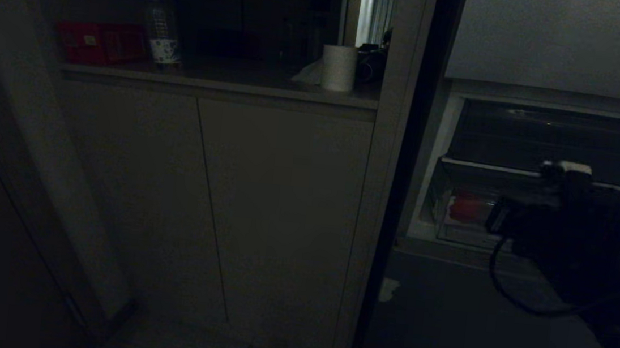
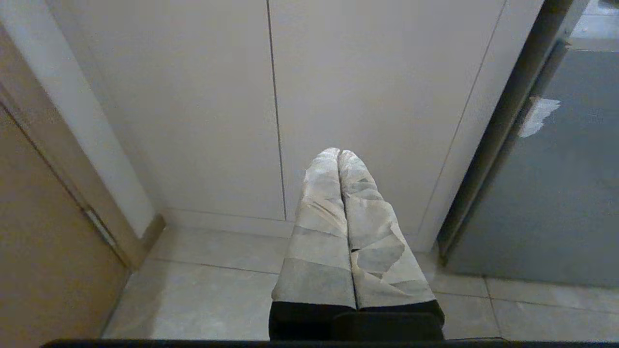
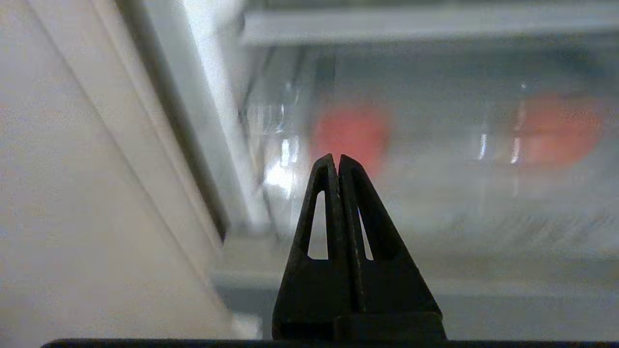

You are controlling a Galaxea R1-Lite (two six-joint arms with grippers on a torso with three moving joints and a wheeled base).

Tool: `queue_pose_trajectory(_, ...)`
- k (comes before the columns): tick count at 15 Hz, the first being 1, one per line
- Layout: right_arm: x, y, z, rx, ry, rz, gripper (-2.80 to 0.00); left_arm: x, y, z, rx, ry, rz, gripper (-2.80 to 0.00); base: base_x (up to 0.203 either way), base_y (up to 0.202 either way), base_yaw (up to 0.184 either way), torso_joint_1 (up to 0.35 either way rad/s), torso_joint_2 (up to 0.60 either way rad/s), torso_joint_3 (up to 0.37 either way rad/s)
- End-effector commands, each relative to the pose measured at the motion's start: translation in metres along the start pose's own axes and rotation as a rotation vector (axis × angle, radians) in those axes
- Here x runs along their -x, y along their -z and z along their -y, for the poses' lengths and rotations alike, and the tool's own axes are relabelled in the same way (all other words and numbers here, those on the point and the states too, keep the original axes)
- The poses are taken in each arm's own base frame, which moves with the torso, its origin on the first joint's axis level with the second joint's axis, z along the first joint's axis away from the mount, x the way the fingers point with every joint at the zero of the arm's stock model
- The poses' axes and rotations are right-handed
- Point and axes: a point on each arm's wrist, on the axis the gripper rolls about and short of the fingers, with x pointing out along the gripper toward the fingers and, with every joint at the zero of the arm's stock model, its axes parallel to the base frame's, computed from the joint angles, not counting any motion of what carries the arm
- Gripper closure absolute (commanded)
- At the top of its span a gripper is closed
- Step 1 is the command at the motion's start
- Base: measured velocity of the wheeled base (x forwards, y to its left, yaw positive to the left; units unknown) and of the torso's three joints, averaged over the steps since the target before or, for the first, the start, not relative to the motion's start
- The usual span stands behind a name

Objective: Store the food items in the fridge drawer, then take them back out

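Note:
Two red food items lie blurred behind the see-through front of the fridge drawer (image 3: 435, 208): one (image 3: 350, 133) just past my fingertips, the other (image 3: 561, 128) further along. My right gripper (image 3: 337, 157) is shut and empty, pointing at that front from outside. In the head view my dark right arm (image 1: 576, 239) covers most of the fridge drawer (image 1: 452, 236), leaving one red item (image 1: 466, 206) showing at its left end. My left gripper (image 2: 339, 152) is shut with nothing in it, parked low and facing the cabinet doors.
A darker compartment (image 1: 563, 144) sits above the drawer and a grey fridge panel (image 1: 471, 326) below it. Left of the fridge stand pale cabinet doors (image 1: 273, 204) under a counter with a red box (image 1: 101, 43), a clear bottle (image 1: 162, 29) and a paper roll (image 1: 338, 67).

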Motion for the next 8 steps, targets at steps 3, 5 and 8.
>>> queue_pose_trajectory(3,-0.017,-0.069,0.018,0.012,0.037,-0.058,0.0,0.0,0.0,0.0,0.0,-0.001,-0.002,0.0,0.0,0.0,0.0,0.0,0.0,0.0)
queue_pose_trajectory(5,-0.028,-0.09,0.018,0.029,0.036,-0.13,0.0,0.0,0.0,0.0,0.0,-0.001,-0.002,0.0,0.0,0.0,0.0,0.0,0.0,0.0)
queue_pose_trajectory(8,-0.056,-0.083,0.014,0.052,0.041,-0.206,0.0,0.0,0.0,0.0,0.0,-0.001,0.0,0.0,0.0,0.0,0.0,0.0,0.0,0.0)
